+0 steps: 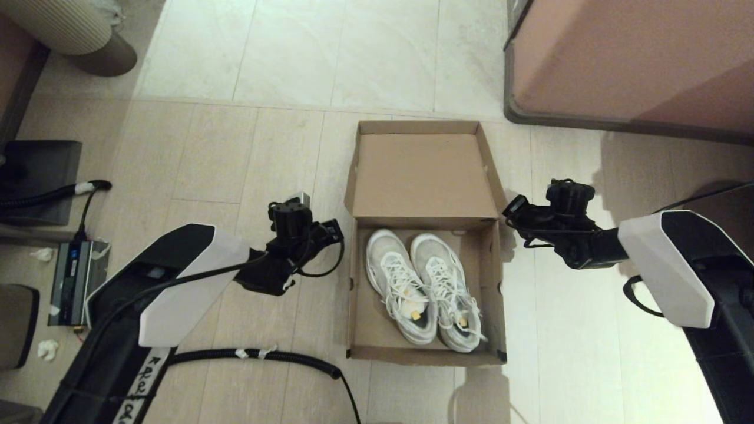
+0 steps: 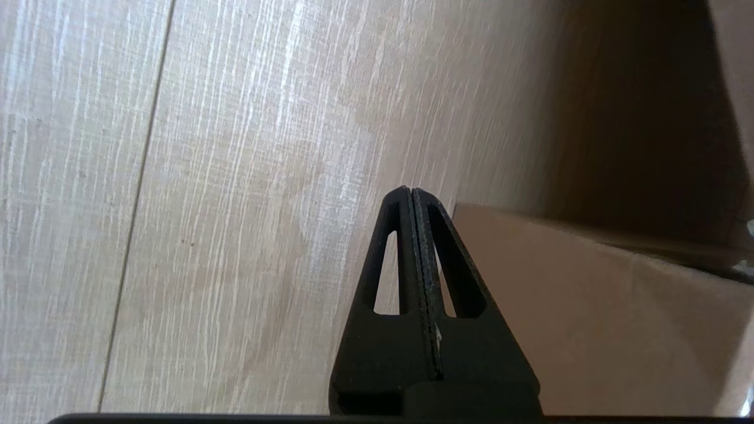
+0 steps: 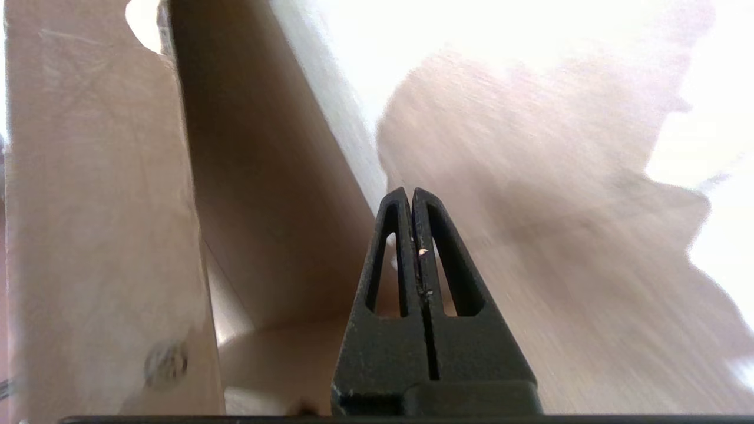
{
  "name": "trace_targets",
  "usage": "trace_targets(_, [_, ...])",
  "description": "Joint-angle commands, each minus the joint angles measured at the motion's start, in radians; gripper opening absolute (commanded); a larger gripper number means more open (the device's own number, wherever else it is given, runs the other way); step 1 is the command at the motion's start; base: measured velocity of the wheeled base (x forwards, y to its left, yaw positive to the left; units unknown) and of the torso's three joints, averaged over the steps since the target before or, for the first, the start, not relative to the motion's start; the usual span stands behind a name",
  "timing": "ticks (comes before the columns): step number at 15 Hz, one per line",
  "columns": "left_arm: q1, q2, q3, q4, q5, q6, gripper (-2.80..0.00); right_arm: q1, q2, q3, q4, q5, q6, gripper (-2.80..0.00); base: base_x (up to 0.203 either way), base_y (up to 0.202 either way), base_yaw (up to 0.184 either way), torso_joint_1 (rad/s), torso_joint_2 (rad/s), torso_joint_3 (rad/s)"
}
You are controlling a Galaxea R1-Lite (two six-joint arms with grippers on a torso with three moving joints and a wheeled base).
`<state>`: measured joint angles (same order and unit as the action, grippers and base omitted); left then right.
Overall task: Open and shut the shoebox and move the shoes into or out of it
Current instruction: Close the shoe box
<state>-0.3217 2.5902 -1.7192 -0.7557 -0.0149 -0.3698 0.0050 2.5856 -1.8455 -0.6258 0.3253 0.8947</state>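
Note:
The brown cardboard shoebox [image 1: 360, 330] stands open on the floor, its hinged lid [image 1: 424, 176] tipped back on the far side. Both white mesh shoes [image 1: 400, 282] lie side by side inside, toes toward the lid, yellowish tags near the heels. My left gripper [image 1: 333, 229] hangs just off the box's left wall and is shut on nothing; in the left wrist view this gripper [image 2: 410, 189] shows pressed-together fingers beside the box's cardboard [image 2: 618, 318]. My right gripper [image 1: 511, 207] hovers off the right wall near the lid hinge, also shut and empty [image 3: 411, 191], next to the box's side [image 3: 100, 235].
A large pinkish-brown cabinet [image 1: 636, 59] fills the far right. A black corrugated hose [image 1: 265, 355] runs across the floor near the box's left front corner. At the far left sit a power unit [image 1: 73, 277], a dark mat [image 1: 41, 176] and a ribbed round base [image 1: 70, 29].

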Motion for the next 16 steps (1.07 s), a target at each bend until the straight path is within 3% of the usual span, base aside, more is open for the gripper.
trace_targets(1, [0.004,-0.011,-0.002,-0.005,0.002,-0.002,-2.8,-0.015,-0.107,0.073,0.01,0.01,0.003,-2.8,0.0,0.0,0.0,0.0,0.0,0.0])
trace_targets(3, [0.011,-0.04,-0.002,0.012,0.003,0.0,-2.8,-0.04,-0.199,0.125,0.078,0.02,-0.004,-2.8,0.0,0.0,0.0,0.0,0.0,0.0])
trace_targets(5, [0.017,-0.037,-0.06,0.038,0.002,0.0,-2.8,-0.074,-0.253,0.118,0.23,0.021,-0.05,-2.8,0.0,0.0,0.0,0.0,0.0,0.0])
trace_targets(7, [0.021,0.001,-0.199,0.054,0.001,0.002,-2.8,-0.093,-0.245,-0.001,0.318,0.015,-0.112,-2.8,0.0,0.0,0.0,0.0,0.0,0.0])
trace_targets(9, [0.023,0.04,-0.207,0.03,-0.006,0.007,-2.8,-0.095,-0.186,-0.112,0.386,0.0,-0.215,-2.8,0.0,0.0,0.0,0.0,0.0,0.0])
trace_targets(10, [0.022,0.056,-0.206,-0.011,-0.007,0.008,-2.8,-0.08,-0.165,-0.122,0.4,-0.008,-0.295,-2.8,0.0,0.0,0.0,0.0,0.0,0.0])
trace_targets(11, [0.018,0.074,-0.205,-0.051,-0.007,0.009,-2.8,-0.052,-0.151,-0.124,0.402,-0.012,-0.312,-2.8,0.0,0.0,0.0,0.0,0.0,0.0])
trace_targets(14, [0.009,0.101,-0.204,-0.094,-0.004,0.015,-2.8,0.021,-0.115,-0.121,0.349,-0.087,-0.323,-2.8,0.0,0.0,0.0,0.0,0.0,0.0])
trace_targets(16, [0.009,0.102,-0.206,-0.094,-0.013,0.014,-2.8,0.032,-0.088,-0.121,0.291,-0.082,-0.319,-2.8,0.0,0.0,0.0,0.0,0.0,0.0])
